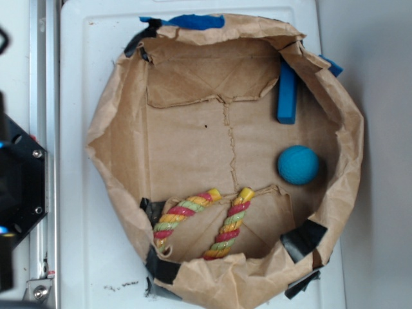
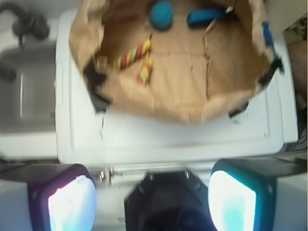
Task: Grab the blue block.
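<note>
The gripper (image 2: 151,202) is far from the blue block (image 1: 287,93). In the wrist view its two fingers stand wide apart with nothing between them, and they hang outside the paper bowl (image 1: 116,154), beside the white tray (image 1: 84,77).

The blue block lies flat inside the bowl, on the brown paper floor, tight against the paper wall. That is where things could go wrong. One finger has to fit between the block and the wall, and there looks to be almost no room. If the finger pushes on the paper, the wall could bend or the whole bowl could slide. Then the block might move or tip away from the fingers.

The blue ball (image 1: 298,165) sits near one end of the block, not touching it. It is almost the same color. If the gripper comes down a bit off, it could bump the ball and make it roll, or close on the ball by mistake.

The rope toy (image 1: 206,222) lies on the other side of the bowl, well apart from the block. It should not get in the way.

The bowl walls stand tall all around, so the gripper has to go up and over the rim first. Blue tape (image 1: 193,22) and black tape (image 1: 302,237) hold the paper edges. The blue tape could also fool the eye.
</note>
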Available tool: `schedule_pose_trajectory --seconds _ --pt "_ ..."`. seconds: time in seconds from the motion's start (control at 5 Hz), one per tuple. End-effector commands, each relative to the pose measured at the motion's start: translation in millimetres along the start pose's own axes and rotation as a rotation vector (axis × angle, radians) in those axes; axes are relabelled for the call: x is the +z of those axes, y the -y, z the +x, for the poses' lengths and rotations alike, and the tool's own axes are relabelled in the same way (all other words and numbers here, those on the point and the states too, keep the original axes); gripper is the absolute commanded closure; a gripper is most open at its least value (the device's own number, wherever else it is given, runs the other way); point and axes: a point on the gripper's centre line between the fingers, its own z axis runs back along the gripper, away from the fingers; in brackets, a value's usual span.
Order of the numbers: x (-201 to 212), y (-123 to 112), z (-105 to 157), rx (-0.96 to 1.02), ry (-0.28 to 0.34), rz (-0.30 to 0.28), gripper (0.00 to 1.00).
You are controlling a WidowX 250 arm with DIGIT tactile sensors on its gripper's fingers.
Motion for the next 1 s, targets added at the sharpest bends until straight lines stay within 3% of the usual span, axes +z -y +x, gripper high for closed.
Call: schedule_pose_trajectory --seconds 0.0,0.4,0.6,0.8 --pt "-15 3 43 0.166 0.096 0.025 0.0" --pt "-70 -11 65 0.44 0.101 -0.044 0.0" --pt "-92 -22 71 0.523 0.143 -0.01 0.0" --pt "-113 -46 74 0.574 0.145 0.009 0.0"
